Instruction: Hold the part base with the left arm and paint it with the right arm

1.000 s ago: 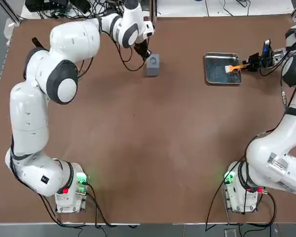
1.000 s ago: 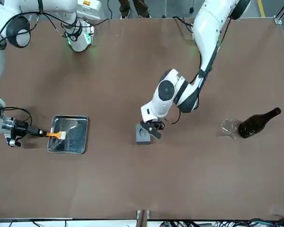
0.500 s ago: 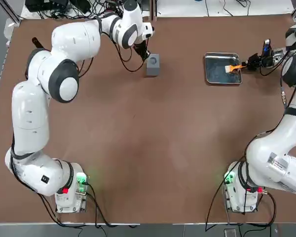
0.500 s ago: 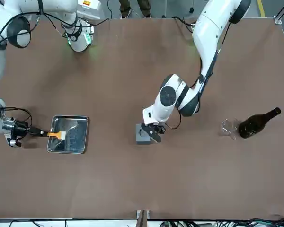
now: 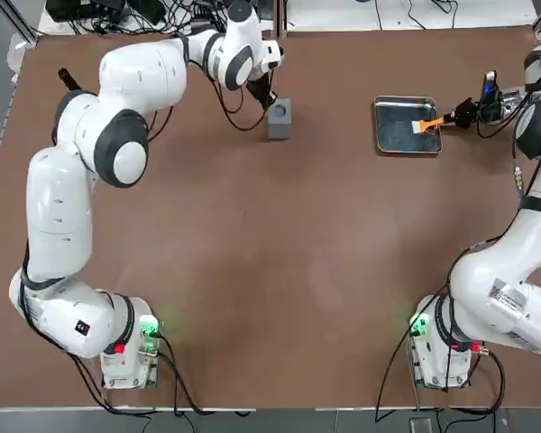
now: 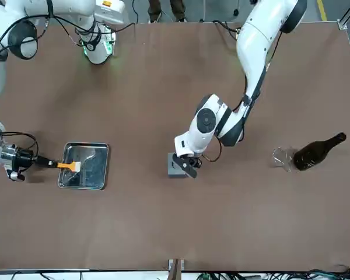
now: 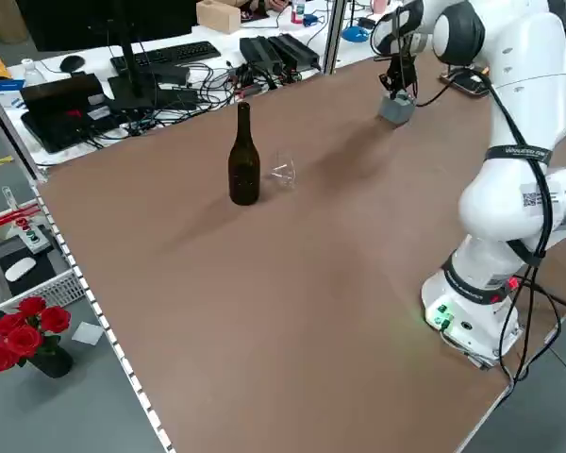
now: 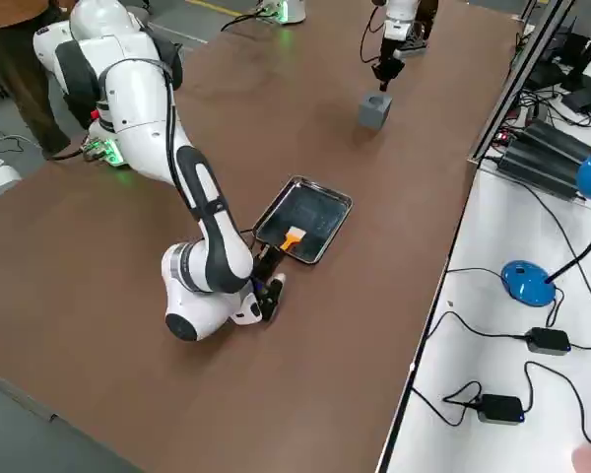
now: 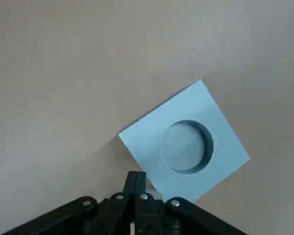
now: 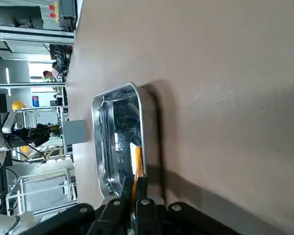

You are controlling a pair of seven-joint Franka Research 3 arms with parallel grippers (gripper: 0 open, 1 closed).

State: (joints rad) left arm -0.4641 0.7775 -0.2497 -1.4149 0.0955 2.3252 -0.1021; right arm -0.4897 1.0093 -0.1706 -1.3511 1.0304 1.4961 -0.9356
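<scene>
- The part base point(image 5: 280, 114) stood on the desk point(image 5: 279, 271) near its far edge, left of the metal tray point(image 5: 404, 126).
- It was judged rigid, light and smooth-sided, liable to slide unless pinned or gripped across opposite flat faces.
- The left gripper point(image 9: 135, 182) was seen with jaws closed together on nothing, just beside the block's edge.
- The right gripper point(image 5: 476, 110) was clamped on the brush point(image 5: 427, 124) over the tray.
- Open desk lay between block and tray; a bottle point(image 6: 317, 151) and glass point(image 6: 283, 157) stood well apart.
</scene>
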